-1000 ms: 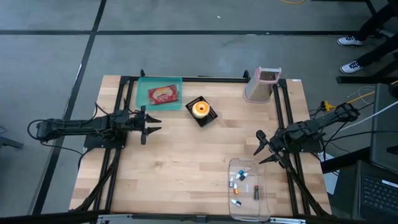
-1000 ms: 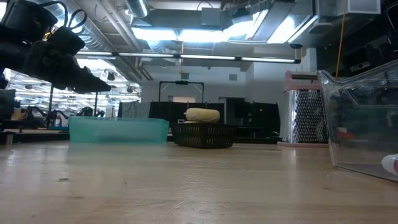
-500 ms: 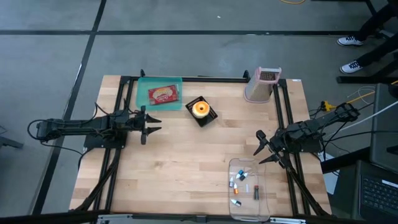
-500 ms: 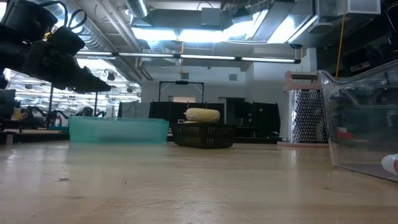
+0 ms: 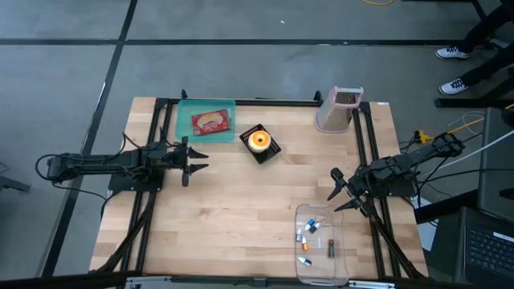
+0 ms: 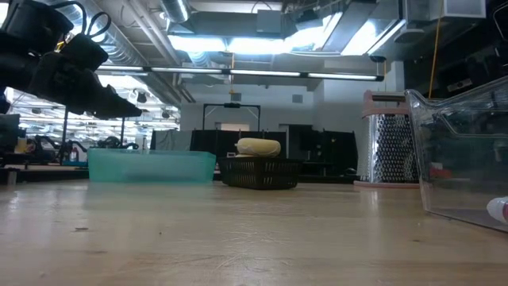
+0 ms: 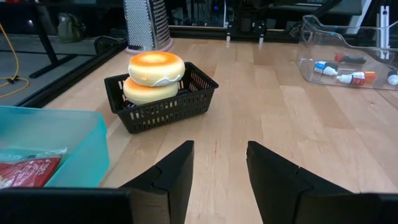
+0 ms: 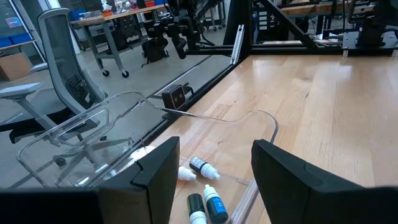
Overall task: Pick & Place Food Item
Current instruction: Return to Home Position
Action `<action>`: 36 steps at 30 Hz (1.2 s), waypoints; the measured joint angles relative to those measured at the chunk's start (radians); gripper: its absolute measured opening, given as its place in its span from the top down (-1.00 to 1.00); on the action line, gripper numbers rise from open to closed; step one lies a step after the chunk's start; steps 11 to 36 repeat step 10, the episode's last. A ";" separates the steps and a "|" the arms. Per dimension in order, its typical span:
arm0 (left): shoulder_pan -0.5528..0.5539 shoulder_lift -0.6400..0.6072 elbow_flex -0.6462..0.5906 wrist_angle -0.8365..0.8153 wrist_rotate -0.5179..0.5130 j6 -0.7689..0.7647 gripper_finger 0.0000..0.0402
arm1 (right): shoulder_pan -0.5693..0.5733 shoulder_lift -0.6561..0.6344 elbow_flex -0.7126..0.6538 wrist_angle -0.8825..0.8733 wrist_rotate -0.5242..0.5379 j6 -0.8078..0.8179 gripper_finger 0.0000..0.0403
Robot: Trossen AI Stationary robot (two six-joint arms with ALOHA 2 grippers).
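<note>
Two glazed doughnuts (image 7: 154, 78) are stacked in a small black basket (image 5: 259, 143) that stands on the table's far middle. A red food packet (image 5: 210, 122) lies in a teal tray (image 5: 205, 119) at the far left. My left gripper (image 5: 198, 158) hovers open at the table's left side, pointing toward the right edge, with nothing between its fingers. My right gripper (image 5: 338, 193) is open at the right side, above the table, next to the clear bin (image 5: 321, 243), and empty.
A metal box grater (image 5: 337, 108) stands at the far right corner. The clear plastic bin at the near right holds several small bottles (image 8: 205, 200). Black frame rails (image 5: 155, 152) run along the left, far and right sides of the table. Bare wood lies between the grippers.
</note>
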 joint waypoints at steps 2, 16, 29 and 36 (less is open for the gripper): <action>0.000 0.000 0.000 0.000 0.000 0.000 0.28 | 0.000 0.000 0.000 0.000 0.000 0.000 0.01; 0.000 0.000 0.000 0.000 0.000 0.000 0.26 | 0.000 0.000 0.000 0.000 0.000 0.000 0.01; 0.000 0.000 0.000 0.000 0.000 0.000 0.26 | 0.000 0.000 0.000 0.000 0.000 0.000 0.01; 0.000 0.000 0.000 0.000 0.000 0.000 0.26 | 0.000 0.000 0.000 0.000 0.000 0.000 0.01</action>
